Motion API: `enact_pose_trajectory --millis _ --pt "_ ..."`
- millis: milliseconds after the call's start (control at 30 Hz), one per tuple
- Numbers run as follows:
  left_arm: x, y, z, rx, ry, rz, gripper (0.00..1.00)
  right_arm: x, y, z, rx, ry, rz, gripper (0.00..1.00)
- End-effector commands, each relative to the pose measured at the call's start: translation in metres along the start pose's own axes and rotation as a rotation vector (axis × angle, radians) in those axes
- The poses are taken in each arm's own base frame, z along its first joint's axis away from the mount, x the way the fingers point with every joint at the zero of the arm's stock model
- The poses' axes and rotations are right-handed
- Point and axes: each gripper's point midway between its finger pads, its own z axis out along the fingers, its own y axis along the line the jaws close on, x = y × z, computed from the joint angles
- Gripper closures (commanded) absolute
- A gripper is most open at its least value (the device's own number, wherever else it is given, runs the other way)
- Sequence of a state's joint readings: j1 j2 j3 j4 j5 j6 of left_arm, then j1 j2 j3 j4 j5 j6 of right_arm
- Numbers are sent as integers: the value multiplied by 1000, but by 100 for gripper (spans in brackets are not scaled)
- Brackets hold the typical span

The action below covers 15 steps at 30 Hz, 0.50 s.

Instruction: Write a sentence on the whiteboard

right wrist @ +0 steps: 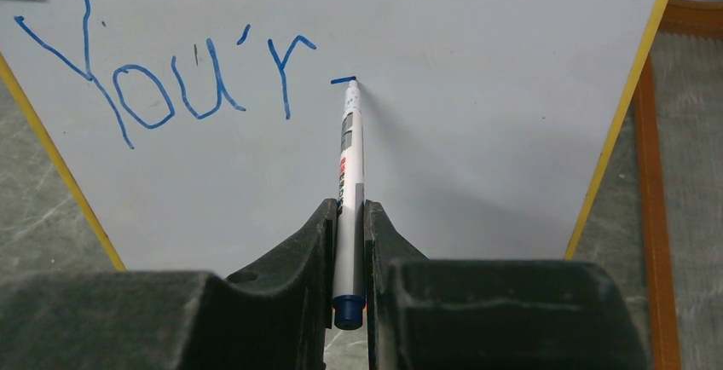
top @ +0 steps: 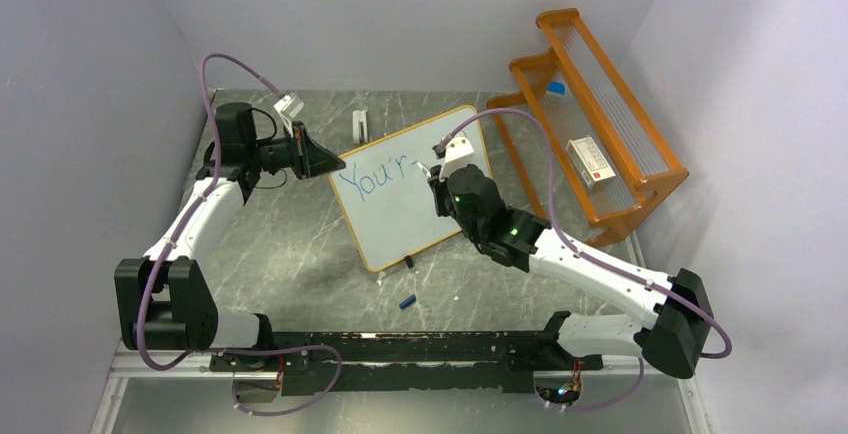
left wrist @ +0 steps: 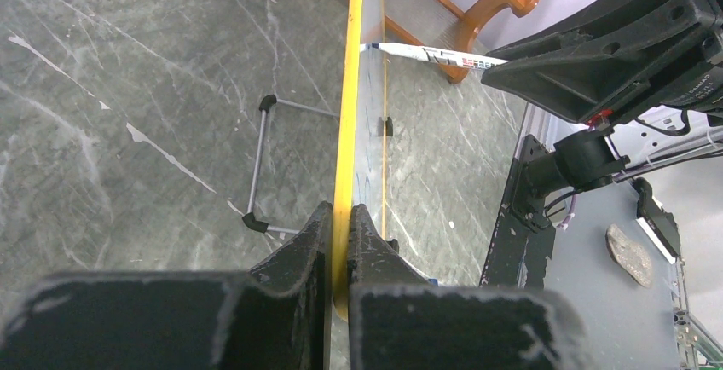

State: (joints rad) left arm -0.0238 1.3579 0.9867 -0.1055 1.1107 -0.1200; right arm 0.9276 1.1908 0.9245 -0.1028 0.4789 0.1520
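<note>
The whiteboard point(top: 420, 204) with a yellow-orange frame stands tilted on the table's middle, with "You'r" and a short dash in blue on it point(right wrist: 170, 89). My left gripper point(top: 335, 164) is shut on the board's left edge, the yellow frame point(left wrist: 349, 114) pinched between its jaws point(left wrist: 341, 216). My right gripper point(right wrist: 349, 212) is shut on a white marker point(right wrist: 349, 182) with a blue end cap. The marker tip touches the board at the right end of the dash. In the top view the right gripper point(top: 440, 169) hovers over the board's upper right part.
An orange wooden rack point(top: 600, 114) stands at the back right, holding a white box and a small blue item. A blue marker cap point(top: 407, 301) lies in front of the board. A white item point(top: 359, 124) rests behind the board. Wire feet point(left wrist: 260, 165) prop the board.
</note>
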Motion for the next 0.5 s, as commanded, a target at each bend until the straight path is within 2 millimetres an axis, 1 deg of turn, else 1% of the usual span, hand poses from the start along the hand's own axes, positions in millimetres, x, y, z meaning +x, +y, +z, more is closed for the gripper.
enact_pose_trajectory --millis 0,467 --pt "-4 5 -2 -2 -2 46 95 -14 -7 3 32 -36 3 100" --pt "-4 4 -3 4 -3 48 95 -31 2 8 -4 -77 5 100"
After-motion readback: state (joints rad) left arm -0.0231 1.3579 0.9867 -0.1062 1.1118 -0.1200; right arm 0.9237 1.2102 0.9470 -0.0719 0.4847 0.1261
